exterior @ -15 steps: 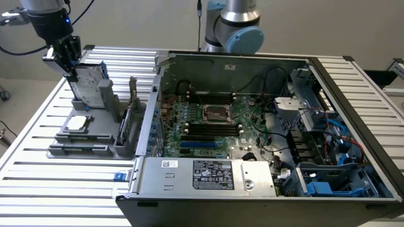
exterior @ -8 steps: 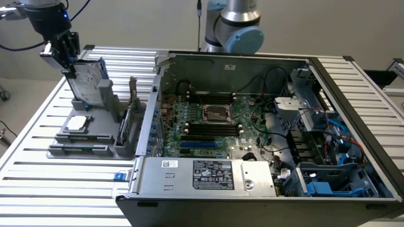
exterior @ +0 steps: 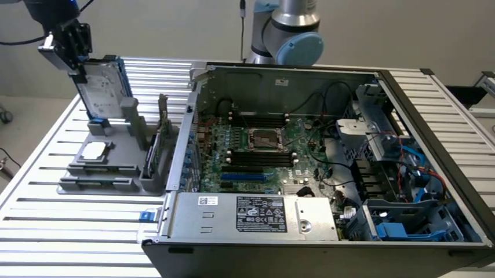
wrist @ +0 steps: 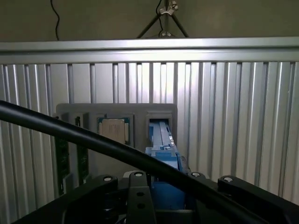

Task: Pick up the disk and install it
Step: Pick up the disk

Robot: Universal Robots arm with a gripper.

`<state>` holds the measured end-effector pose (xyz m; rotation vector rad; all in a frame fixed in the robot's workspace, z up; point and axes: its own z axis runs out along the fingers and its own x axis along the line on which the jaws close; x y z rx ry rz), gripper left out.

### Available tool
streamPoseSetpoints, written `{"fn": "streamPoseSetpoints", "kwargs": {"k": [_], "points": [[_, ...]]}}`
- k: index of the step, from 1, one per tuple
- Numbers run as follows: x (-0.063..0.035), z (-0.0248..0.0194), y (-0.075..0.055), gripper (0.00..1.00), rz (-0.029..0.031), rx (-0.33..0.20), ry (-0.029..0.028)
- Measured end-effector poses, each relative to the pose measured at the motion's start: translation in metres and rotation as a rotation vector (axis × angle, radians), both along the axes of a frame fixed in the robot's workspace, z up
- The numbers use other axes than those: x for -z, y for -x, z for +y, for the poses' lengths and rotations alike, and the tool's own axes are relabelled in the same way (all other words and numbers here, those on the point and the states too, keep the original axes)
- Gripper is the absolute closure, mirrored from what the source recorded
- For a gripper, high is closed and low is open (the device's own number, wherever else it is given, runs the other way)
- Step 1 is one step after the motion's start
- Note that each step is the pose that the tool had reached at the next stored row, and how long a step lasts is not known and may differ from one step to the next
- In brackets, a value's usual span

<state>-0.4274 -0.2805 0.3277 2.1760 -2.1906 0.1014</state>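
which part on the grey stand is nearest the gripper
The disk, blue-framed and standing upright, with the gripper at its top edge; the square chip lies flat, apart from it.
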Motion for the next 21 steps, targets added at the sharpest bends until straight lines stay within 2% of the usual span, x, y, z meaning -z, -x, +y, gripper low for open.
{"fn": "streamPoseSetpoints", "kwargs": {"k": [14,18,21], "points": [[-0.0637,-0.0003,-0.001,0.67,0.0002,0.000,0.0000],[-0.0818,-0.0008,-0.005,0.67,0.0001,0.000,0.0000],[-0.0954,-0.0016,-0.014,0.67,0.0000,0.000,0.0000]]}}
